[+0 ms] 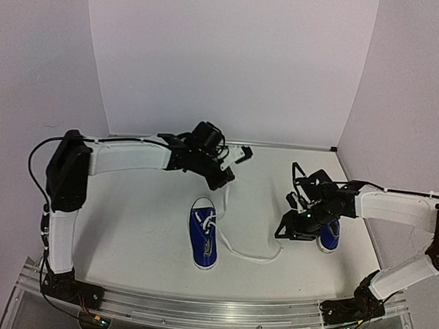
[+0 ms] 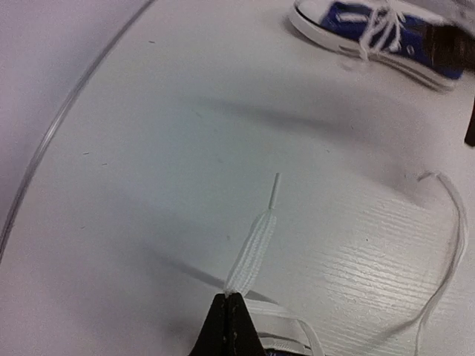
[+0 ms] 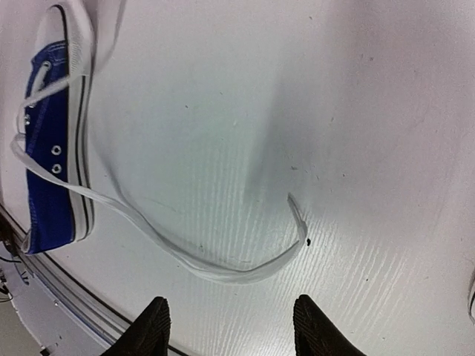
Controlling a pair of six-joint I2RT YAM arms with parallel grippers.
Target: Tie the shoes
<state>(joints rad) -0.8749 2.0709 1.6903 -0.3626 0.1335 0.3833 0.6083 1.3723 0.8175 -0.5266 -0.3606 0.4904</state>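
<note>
One blue shoe (image 1: 203, 235) with a white toe cap lies at the table's middle, toe toward the back. One of its white laces (image 2: 254, 248) rises to my left gripper (image 1: 224, 181), which is shut on it just short of its tip. The other lace (image 3: 223, 268) curves loose across the table to the right. My right gripper (image 3: 234, 330) hovers open just above that curve, nothing between its fingers (image 3: 152, 326). The second shoe (image 1: 330, 235) lies at the right, partly hidden under my right gripper (image 1: 283, 231).
White walls close the table at the back and both sides. A metal rail (image 1: 198, 309) runs along the near edge. The second shoe (image 2: 386, 33) shows at the top right of the left wrist view.
</note>
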